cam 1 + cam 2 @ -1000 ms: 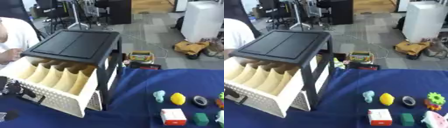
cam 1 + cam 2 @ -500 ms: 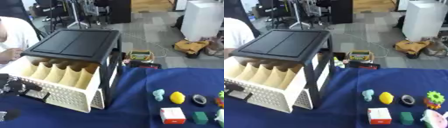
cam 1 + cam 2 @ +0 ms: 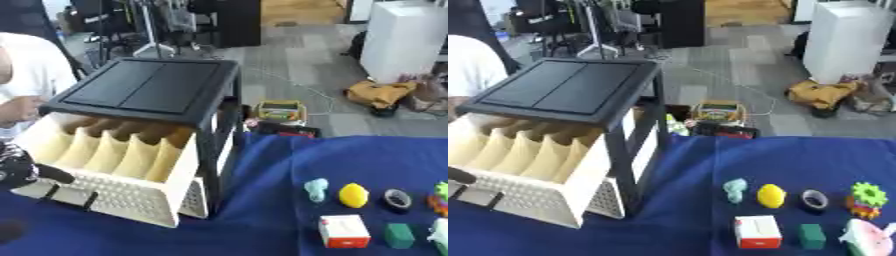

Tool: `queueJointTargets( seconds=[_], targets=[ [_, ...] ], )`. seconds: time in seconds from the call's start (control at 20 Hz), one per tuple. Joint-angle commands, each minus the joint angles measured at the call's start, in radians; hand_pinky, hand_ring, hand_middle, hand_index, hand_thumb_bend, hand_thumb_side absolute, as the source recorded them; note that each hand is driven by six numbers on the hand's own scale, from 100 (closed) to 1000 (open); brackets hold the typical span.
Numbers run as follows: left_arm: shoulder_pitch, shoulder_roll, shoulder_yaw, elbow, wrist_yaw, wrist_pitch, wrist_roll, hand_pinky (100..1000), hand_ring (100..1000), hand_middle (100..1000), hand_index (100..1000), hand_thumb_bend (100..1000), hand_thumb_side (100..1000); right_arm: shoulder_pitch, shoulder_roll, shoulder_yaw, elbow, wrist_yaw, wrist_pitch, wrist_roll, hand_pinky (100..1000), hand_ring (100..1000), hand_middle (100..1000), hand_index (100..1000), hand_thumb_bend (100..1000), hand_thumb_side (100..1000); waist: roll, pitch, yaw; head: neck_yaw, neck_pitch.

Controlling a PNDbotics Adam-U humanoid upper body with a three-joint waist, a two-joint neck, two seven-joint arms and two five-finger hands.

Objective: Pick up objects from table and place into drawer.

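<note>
My left hand [image 3: 16, 169] sat at the left edge of the view, a dark shape against the front of the drawer [image 3: 114, 187], with one finger or the thumb [image 3: 54, 173] sticking out over the drawer's white perforated front; I could not tell whether the rest of the fingers were curled or straight. Just below that finger ran the drawer's dark handle bar [image 3: 68, 196], though I could not tell whether I was touching it. The drawer stood pulled well out of the cabinet [image 3: 153, 95], a black-topped unit with black legs, and its inside was split by pale dividers [image 3: 118, 150] into several narrow slots. The cabinet and drawer rested on the table [image 3: 684, 200], which was covered in blue cloth. The things to be picked up lay well apart from my hand, over on the right side of the table: a pale teal figure [image 3: 735, 190], a yellow lemon-shaped piece [image 3: 771, 195] just beside it, a dark ring like a roll of tape [image 3: 814, 200], and a green gear sitting on something red [image 3: 867, 199] near the right edge. In front of those lay a white and red box [image 3: 757, 231], a small green block [image 3: 811, 236] and a pink and white thing [image 3: 868, 237] at the lower right corner. My right hand did not show anywhere.
</note>
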Motion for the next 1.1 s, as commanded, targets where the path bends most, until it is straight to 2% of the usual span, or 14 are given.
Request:
queueJointTargets(
  seconds=[0.05, 0.45, 0.65, 0.85, 1.1],
  targets=[
    [0.001, 0.056, 0.031, -0.023, 0.000, -0.100, -0.086, 100, 100, 100, 829, 366, 1000, -0.007, -0.018, -0.014, -0.011, -0.006, -0.001, -0.005, 749, 658, 517, 757, 100, 838, -0.002, -0.027, 0.003, -0.004, 0.005],
    [0.021, 0.053, 0.054, -0.044, 0.039, -0.100, -0.097, 100, 100, 100, 799, 320, 1000, -0.005, -0.015, -0.016, -0.011, -0.008, -0.002, -0.011, 749, 658, 518, 757, 100, 836, -0.008, -0.029, 0.002, -0.020, 0.006],
    [0.038, 0.043, 0.103, -0.120, 0.136, -0.096, -0.067, 100, 100, 100, 796, 278, 1000, -0.008, -0.018, -0.022, -0.011, -0.009, -0.005, -0.022, 748, 660, 520, 757, 100, 835, -0.014, -0.030, 0.005, -0.110, 0.003],
    [0.051, 0.019, 0.169, -0.227, 0.279, -0.040, -0.002, 100, 100, 100, 799, 271, 1000, -0.013, -0.023, -0.026, -0.011, -0.012, -0.010, -0.033, 748, 661, 522, 758, 100, 835, -0.019, -0.035, 0.010, -0.189, 0.020],
    [0.082, -0.051, 0.212, -0.361, 0.437, 0.087, 0.067, 100, 100, 100, 800, 297, 1000, -0.023, -0.023, -0.023, -0.011, -0.019, -0.013, -0.036, 747, 663, 525, 759, 100, 836, -0.026, -0.045, 0.012, -0.238, 0.058]
  ],
)
